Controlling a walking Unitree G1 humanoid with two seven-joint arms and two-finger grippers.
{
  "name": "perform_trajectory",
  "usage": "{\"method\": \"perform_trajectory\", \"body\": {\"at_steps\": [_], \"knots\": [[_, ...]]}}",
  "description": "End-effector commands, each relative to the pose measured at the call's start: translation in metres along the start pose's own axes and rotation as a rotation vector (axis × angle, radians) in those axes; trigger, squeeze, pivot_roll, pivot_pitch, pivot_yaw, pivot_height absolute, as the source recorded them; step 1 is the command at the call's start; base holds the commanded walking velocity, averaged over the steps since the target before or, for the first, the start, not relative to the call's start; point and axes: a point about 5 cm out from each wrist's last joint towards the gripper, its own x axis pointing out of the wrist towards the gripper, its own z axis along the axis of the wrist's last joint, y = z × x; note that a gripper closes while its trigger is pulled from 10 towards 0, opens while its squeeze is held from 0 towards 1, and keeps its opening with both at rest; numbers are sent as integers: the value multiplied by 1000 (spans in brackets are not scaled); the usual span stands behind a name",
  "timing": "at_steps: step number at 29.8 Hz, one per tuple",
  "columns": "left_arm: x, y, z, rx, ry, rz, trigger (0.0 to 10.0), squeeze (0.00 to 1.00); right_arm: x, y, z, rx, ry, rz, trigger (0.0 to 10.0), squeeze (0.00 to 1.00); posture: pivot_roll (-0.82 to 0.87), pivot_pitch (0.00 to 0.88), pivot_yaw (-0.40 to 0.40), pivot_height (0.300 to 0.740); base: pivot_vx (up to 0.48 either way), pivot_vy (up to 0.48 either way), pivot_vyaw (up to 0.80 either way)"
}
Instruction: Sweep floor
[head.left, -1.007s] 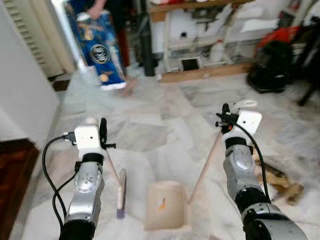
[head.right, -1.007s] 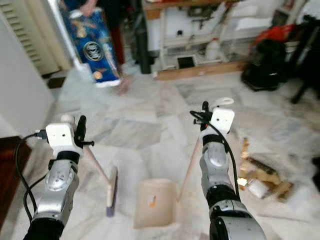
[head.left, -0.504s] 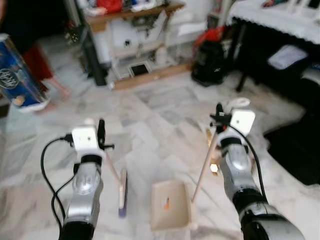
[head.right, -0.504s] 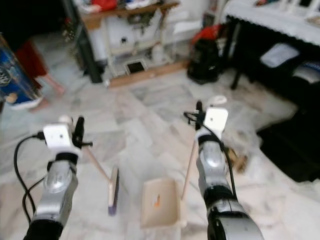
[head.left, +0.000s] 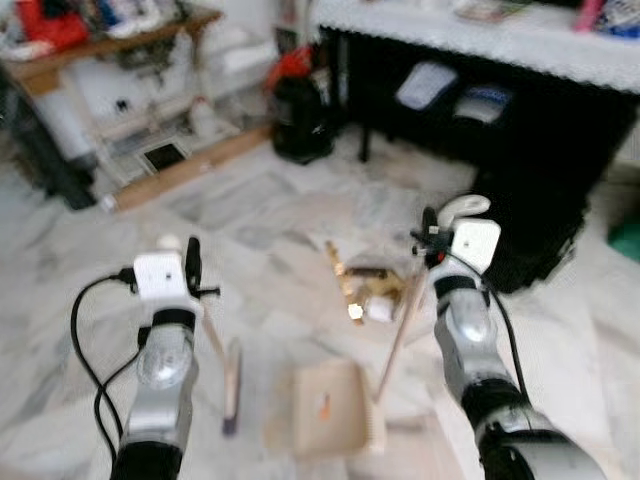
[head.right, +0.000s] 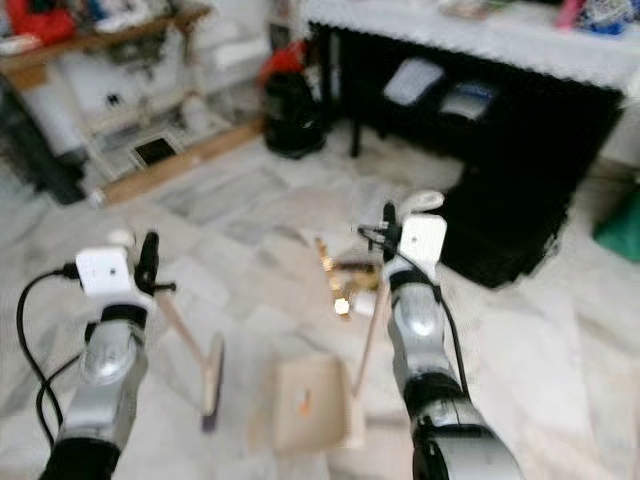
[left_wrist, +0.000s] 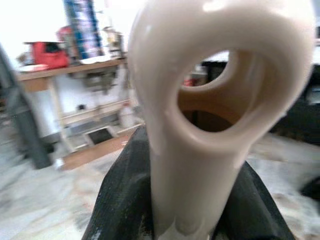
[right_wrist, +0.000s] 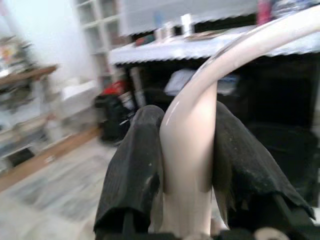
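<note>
From the head views, the left end effector (head.left: 190, 262) grips the brush (head.left: 231, 385), its head on the floor (head.left: 250, 220) beside the dustpan (head.left: 328, 408), whose handle the right end effector (head.left: 430, 232) holds — litter (head.left: 365, 290) lies just beyond. In the wrist views, both sets of fingers (left_wrist: 120, 200) are clamped on pale handles. The frames are blurred, so a misjudged stroke could scatter litter past the pan.

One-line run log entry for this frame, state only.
left end effector: shut on cream broom handle | right end effector: shut on cream dustpan handle | golden litter pile: on marble floor, ahead of dustpan
</note>
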Motion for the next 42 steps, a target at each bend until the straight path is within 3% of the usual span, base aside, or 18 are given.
{"method": "perform_trajectory", "body": {"at_steps": [1, 13, 18, 25, 37, 42], "knots": [[3, 2, 9, -12, -56, 4, 10000, 0, 7, 10, 13, 7, -56, 31, 10000, 0, 2, 0, 88, 740, 0, 0, -706], [3, 4, 8, -16, -43, 11, 10000, 0, 7, 9, 15, 5, -70, 26, 10000, 0, 3, 0, 93, 740, 0, 0, -59], [3, 6, 9, -16, -42, 17, 10000, 0, 8, 11, 15, 17, -62, 26, 10000, 0, 6, 0, 92, 740, 251, 0, 0], [4, 6, 9, -18, -44, 20, 10000, 0, 9, 10, 15, 27, -55, 23, 10000, 0, 5, 0, 92, 740, 252, 0, -730], [4, 7, 10, -19, -48, 26, 10000, 0, 10, 11, 16, 32, -62, 24, 10000, 0, 6, 2, 89, 740, 252, 0, 0], [4, 8, 10, -19, -48, 27, 10000, 0, 10, 12, 16, 44, -56, 27, 10000, 0, 7, 3, 88, 740, 251, 0, -710]]}}
